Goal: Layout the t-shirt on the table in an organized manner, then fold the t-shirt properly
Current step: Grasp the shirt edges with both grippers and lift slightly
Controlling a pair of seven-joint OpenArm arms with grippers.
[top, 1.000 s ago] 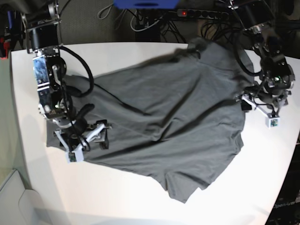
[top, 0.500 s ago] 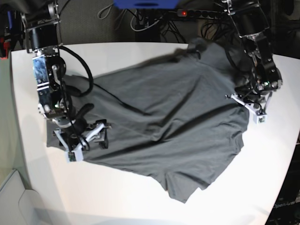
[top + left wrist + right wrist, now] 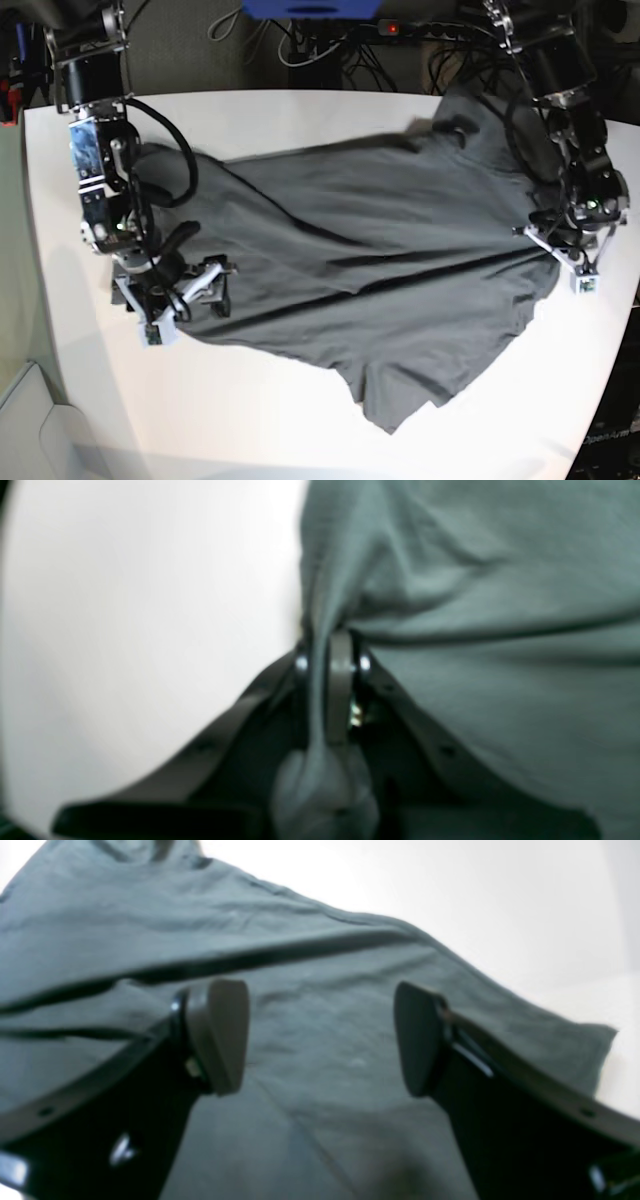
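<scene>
Left wrist view, blurred: shirt (image 3: 475,580) edge apparently pinched by left gripper (image 3: 332,652) | right gripper (image 3: 320,1040) jaws spread over shirt | tabletop (image 3: 300,115).

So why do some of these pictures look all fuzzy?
Left wrist view: the shirt and the closed gripper sit too close, so they blur. Right wrist view: soft too, the table washed out white. Base view: sharpest, with curved table edges.

I see the dark grey t-shirt (image 3: 370,260) spread wrinkled across the white table (image 3: 280,115), one edge lifted.
</scene>
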